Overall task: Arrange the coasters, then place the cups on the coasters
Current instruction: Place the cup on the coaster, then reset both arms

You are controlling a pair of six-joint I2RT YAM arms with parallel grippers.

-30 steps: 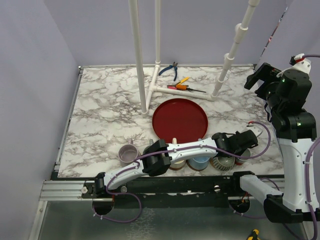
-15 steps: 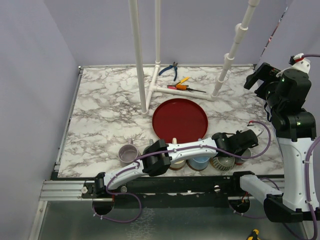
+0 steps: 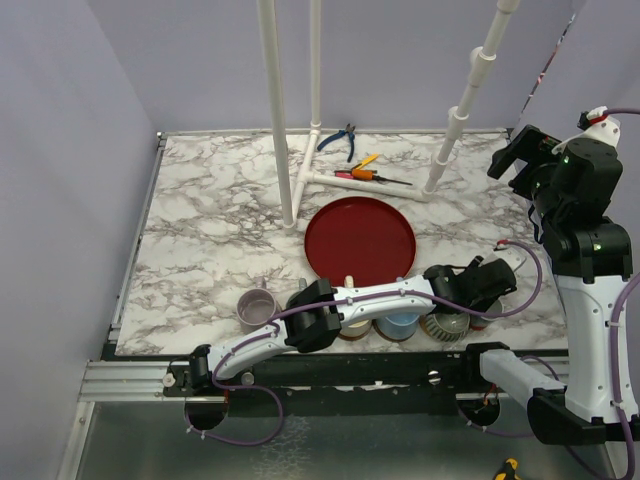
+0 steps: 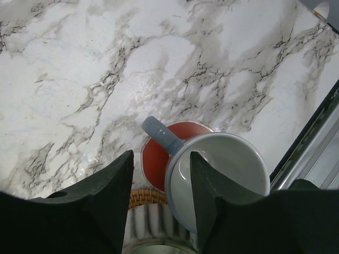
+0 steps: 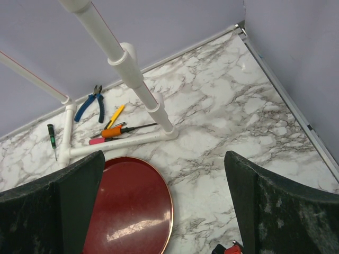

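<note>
One grey cup (image 4: 225, 166) on red coaster (image 4: 154, 162) under left gripper (image 4: 161, 155)

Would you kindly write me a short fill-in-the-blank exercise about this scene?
1. The pale grey mug stands on a small ___ coaster.
2. The left gripper has its jaws ___ on either side of the mug's rim.
3. The right gripper, raised with its jaws wide apart, holds ___.
Missing words: red; open; nothing.
</note>
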